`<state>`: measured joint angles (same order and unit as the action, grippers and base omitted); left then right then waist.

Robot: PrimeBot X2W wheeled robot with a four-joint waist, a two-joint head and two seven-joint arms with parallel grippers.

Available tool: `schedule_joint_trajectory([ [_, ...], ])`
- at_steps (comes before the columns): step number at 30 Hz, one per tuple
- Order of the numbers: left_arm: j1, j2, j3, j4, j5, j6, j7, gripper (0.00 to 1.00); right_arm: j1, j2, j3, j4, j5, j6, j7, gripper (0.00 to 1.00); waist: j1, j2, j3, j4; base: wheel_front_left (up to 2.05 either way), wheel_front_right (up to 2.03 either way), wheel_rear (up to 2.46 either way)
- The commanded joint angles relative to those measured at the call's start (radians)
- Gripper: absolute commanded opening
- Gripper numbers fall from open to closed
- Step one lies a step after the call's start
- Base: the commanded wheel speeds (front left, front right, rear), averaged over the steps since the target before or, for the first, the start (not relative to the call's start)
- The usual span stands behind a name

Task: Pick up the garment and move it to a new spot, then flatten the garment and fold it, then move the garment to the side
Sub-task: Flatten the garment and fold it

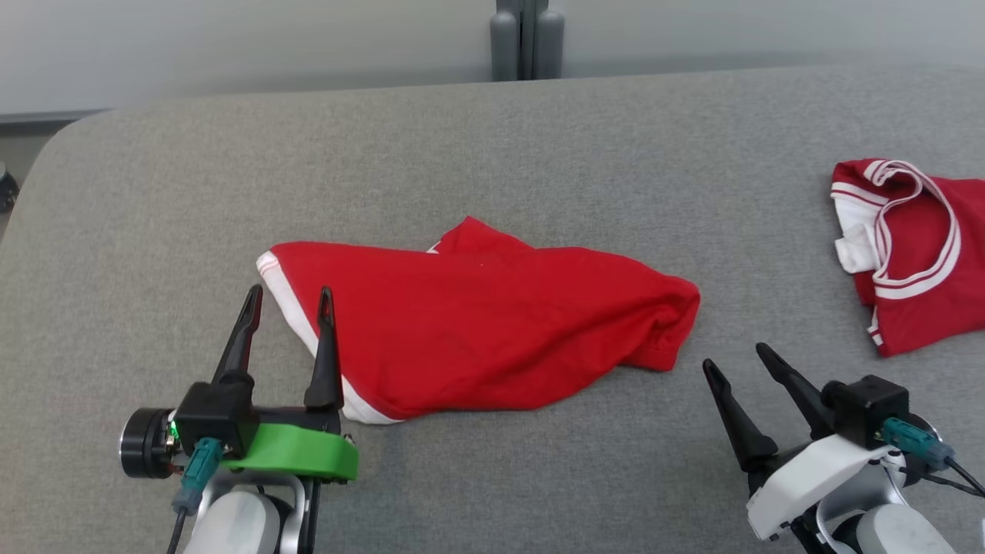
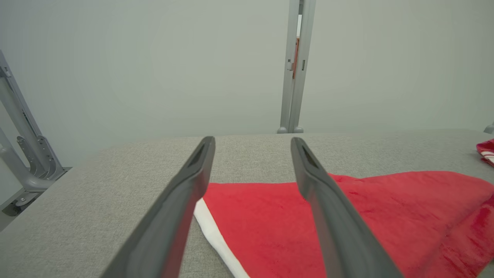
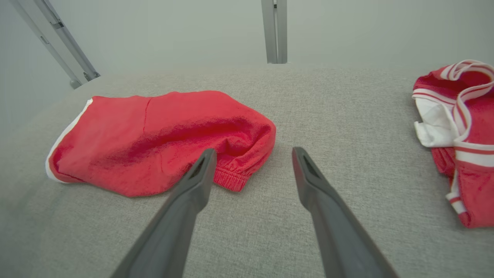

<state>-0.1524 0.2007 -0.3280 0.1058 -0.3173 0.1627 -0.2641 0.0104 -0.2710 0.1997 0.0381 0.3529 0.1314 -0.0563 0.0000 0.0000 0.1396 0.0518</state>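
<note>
A red garment (image 1: 481, 327) with a white-trimmed hem lies loosely crumpled in the middle of the grey table (image 1: 492, 138); it looks like shorts, with an elastic waistband at its right end. My left gripper (image 1: 291, 294) stands open at the garment's left hem, its right finger over the white trim, nothing held. The left wrist view shows the same red cloth (image 2: 347, 216) under that gripper (image 2: 252, 141). My right gripper (image 1: 737, 357) is open just right of the waistband end, apart from it. In the right wrist view the garment (image 3: 162, 139) lies ahead-left of the open right gripper (image 3: 252, 150).
A second red garment (image 1: 912, 258) with white stripes lies bunched at the table's right edge, also seen as striped cloth (image 3: 459, 131) in the right wrist view. A grey post (image 1: 527, 38) stands behind the table's far edge. The table's rounded left corner (image 1: 69, 146) is at the far edge.
</note>
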Motion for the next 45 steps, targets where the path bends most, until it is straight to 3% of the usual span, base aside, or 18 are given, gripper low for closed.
schedule_joint_trajectory([
  [1, -0.03, -0.008, 0.0, 0.0, 0.008, -0.006, 0.0, 1.0, -0.036, -0.007, 0.018, 0.038, 0.009, -0.002, -0.008, 1.0, 0.0, 0.0, 0.096, 0.073, 0.0, 0.0, 0.0],
  [11, -0.086, -0.054, 0.021, 0.014, 0.051, -0.03, 0.0, 1.0, -0.244, 0.01, 0.141, 0.367, 0.078, -0.002, -0.096, 1.0, 0.0, 0.0, 0.157, 0.102, 0.0, 0.0, 0.0],
  [13, -0.088, -0.06, 0.028, 0.016, 0.056, -0.036, 0.0, 1.0, -0.262, 0.012, 0.164, 0.408, 0.098, -0.002, -0.115, 0.15, 0.0, 0.0, 0.157, 0.101, 0.0, 0.0, 0.0],
  [14, -0.086, -0.062, 0.032, 0.017, 0.059, -0.038, 0.0, 1.0, -0.269, 0.01, 0.174, 0.422, 0.11, -0.002, -0.125, 0.0, 0.0, 0.0, 0.156, 0.099, 0.0, 0.0, 0.0],
  [22, -0.058, -0.077, 0.063, 0.023, 0.073, -0.051, 0.0, 1.0, -0.29, -0.04, 0.183, 0.379, 0.148, -0.002, -0.197, 0.0, 0.0, 0.0, 0.128, 0.063, 0.0, 0.0, 0.0],
  [32, -0.038, -0.092, 0.09, 0.032, 0.093, -0.069, 0.0, 1.0, -0.343, -0.139, 0.084, 0.203, 0.079, -0.002, -0.206, 0.0, 0.0, 0.0, 0.093, 0.017, 0.0, 0.0, 0.0],
  [45, -0.03, -0.111, 0.106, 0.036, 0.109, -0.088, 0.0, 1.0, -0.358, -0.154, 0.057, -0.097, 0.049, -0.002, -0.066, 0.0, 0.0, 0.0, 0.083, 0.013, 0.0, 0.0, 0.0],
])
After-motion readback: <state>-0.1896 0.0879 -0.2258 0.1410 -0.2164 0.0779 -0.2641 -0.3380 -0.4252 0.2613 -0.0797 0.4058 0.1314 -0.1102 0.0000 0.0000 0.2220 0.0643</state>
